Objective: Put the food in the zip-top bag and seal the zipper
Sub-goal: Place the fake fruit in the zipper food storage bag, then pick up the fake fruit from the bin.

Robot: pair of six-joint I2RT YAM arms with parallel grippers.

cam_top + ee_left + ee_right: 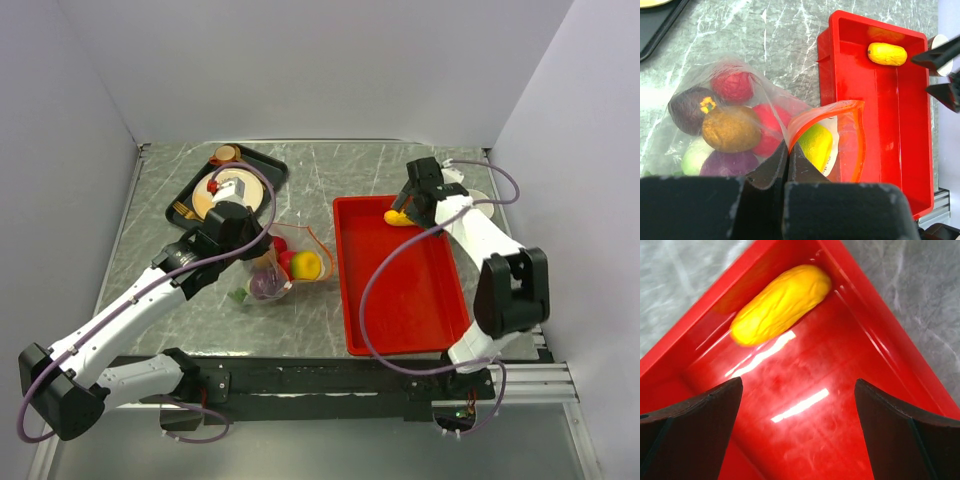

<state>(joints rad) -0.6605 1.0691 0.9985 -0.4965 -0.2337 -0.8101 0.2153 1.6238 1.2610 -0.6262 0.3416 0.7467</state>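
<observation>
Zip-top bag [747, 117] rim clamped in left fingers [765, 172], right fingers [695, 415] spread above yellow food [780, 305]

Table [330, 175]: grey, marbled.
Far left: black tray [270, 163].
Middle: bag [266, 284].
Right: red tray [405, 300], just beside bag.

The clear bag [730, 75] lies floppy on the worktop [785, 40], bulging with food [732, 129]: red, dark purple, brown, violet, pale green and yellow. Its orange zipper [826, 109] is unsealed, the mouth gaping toward the tray [875, 125], one lip pinched in my left end effector [788, 150]. One wrinkled yellow piece [886, 54] lies alone at the tray's far end.
</observation>
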